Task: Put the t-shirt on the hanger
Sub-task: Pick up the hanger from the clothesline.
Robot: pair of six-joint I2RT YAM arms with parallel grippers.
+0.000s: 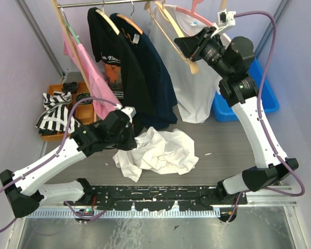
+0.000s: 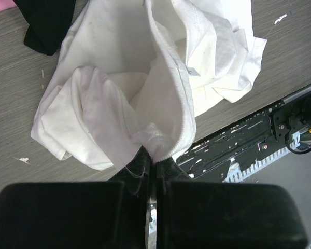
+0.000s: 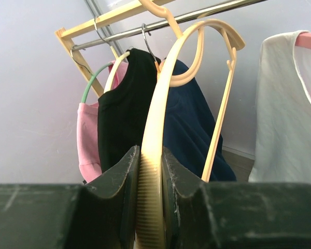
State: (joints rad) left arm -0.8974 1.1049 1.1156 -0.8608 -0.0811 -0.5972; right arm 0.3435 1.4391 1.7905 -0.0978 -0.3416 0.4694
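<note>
Left gripper (image 2: 151, 165), low centre of left wrist view, is pinching shut on t-shirt (image 2: 103, 104) edge. Right gripper (image 3: 150, 161), bottom centre, is clamping 1 hanger (image 3: 159, 93) arm.

3 views: 1 overhead, 2 wrist close-ups.
Left wrist looks down at the t-shirt (image 2: 109, 114), right wrist up at the hanger (image 3: 153, 135); overhead shares both.

Left fingers (image 2: 137, 167) are pinching the t-shirt (image 2: 109, 104): soft, matt white cloth, creased. Right fingers (image 3: 119, 179) are gripping the hanger (image 3: 158, 119): pale, smooth, faint sheen, ribbed edge. Surface (image 2: 15, 78) is showing matt grey woodgrain. Rail (image 3: 217, 11) is looking like shiny metal.
</note>
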